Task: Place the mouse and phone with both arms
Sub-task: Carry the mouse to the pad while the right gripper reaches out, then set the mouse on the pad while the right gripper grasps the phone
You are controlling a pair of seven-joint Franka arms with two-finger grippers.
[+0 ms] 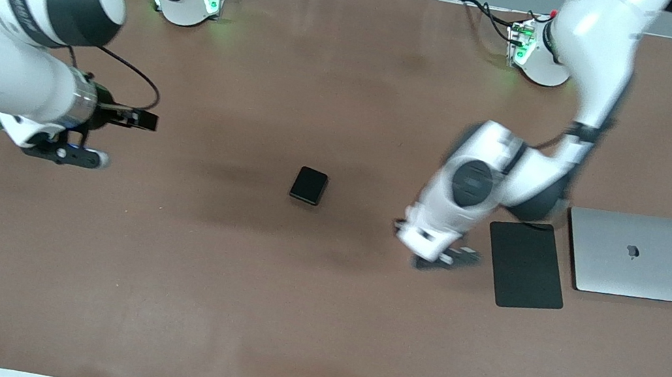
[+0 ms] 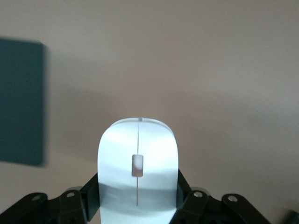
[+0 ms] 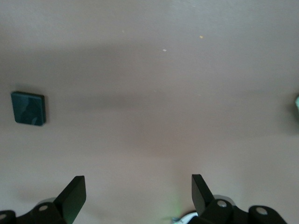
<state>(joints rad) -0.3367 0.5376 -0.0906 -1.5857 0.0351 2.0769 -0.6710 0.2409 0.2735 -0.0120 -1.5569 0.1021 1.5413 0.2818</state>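
The left gripper [image 1: 445,257] is clamped on the mouse [image 2: 138,168], carried beside the mouse pad [image 1: 525,265] for placing. The right gripper [image 3: 138,193], spread empty, hangs well apart from the phone [image 1: 309,185] on the worktop [image 1: 312,322].

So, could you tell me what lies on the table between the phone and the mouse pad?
Nothing rests on it: the front view shows bare brown table between the phone and the mouse pad. Only the left gripper, holding the mouse, hangs over that stretch.
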